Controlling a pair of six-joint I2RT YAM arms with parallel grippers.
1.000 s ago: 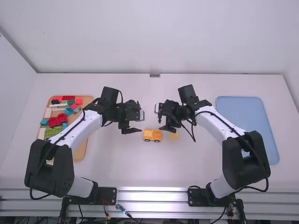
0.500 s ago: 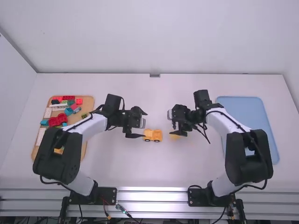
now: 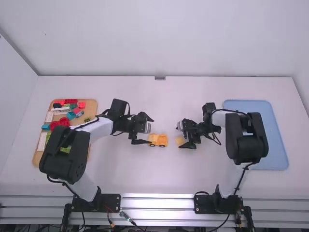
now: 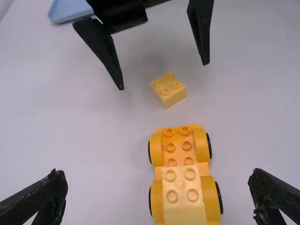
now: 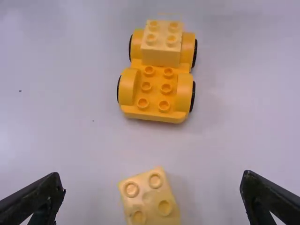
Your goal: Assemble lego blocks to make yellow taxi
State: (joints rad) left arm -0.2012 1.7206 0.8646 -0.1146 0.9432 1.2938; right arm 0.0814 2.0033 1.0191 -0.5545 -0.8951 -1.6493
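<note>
The left pincer (image 3: 151, 131) is wide. The yellow car (image 3: 158, 140) lies between its two tips, with a gap on each side, and the pincer holds nothing. The right pincer (image 3: 178, 137) is wide too, and it holds nothing. It is up over the loose yellow block (image 3: 180, 140), which lies between its tips and touches neither. That block is near the end of the car, with a bit of worktop (image 3: 159, 183) in between, and it sits turned a little crooked.

There is one car. It has four wheels with black on them. One pale yellow block (image 5: 161, 43) is stuck on top at one end, with four bumps. The other end has six bare bumps, and that end faces the loose block. There is one loose block, and it has four bumps too.

There are two trays. The tan tray (image 3: 91, 109) is on the left side. It has lots of blocks in it: red, pink, blue, green and white. The left arm covers some, so I cannot tell how many. The blue tray (image 3: 276, 145) is on the right side, and the right arm is over part of it.
</note>
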